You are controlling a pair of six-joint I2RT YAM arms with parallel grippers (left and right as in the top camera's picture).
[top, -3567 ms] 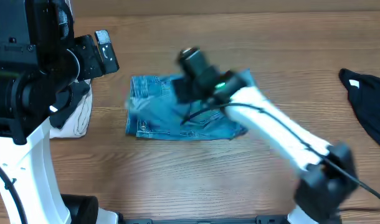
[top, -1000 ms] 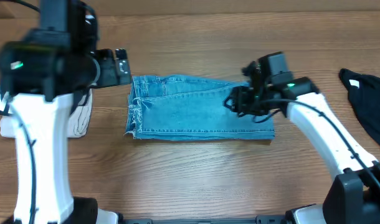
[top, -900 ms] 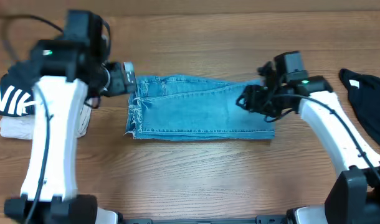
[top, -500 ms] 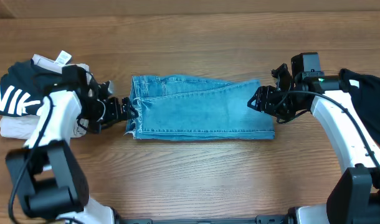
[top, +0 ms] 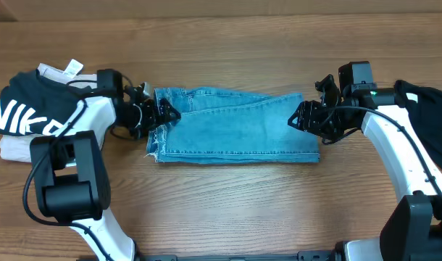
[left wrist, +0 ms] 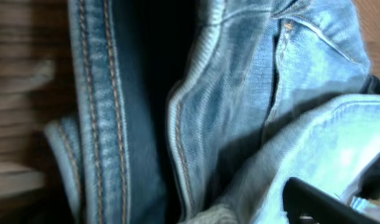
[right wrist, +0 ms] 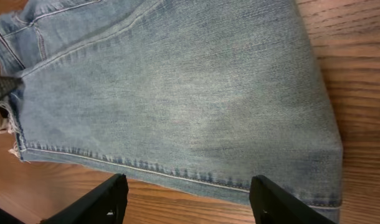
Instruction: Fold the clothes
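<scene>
The light-blue jeans (top: 235,130) lie folded into a flat rectangle at the table's middle, frayed hem to the left. My left gripper (top: 165,114) is at their upper left edge, pushed into the denim folds (left wrist: 240,93). Only one dark finger (left wrist: 321,200) shows there, far off centre, so the jaws stand open. My right gripper (top: 298,119) is open and empty, low over the jeans' right end (right wrist: 177,81), with its fingertips (right wrist: 103,199) over the near hem and the wood.
A black top with white NIKE letters (top: 22,116) lies on a beige tagged garment (top: 14,148) at the far left, beside my left arm. A plain black garment (top: 427,109) lies at the right edge. The wooden table (top: 228,210) shows in front.
My left arm came down and its gripper moved into the jeans' upper left edge. My right gripper slid right from the jeans' middle to their right end. The jeans now lie longer and flatter.
</scene>
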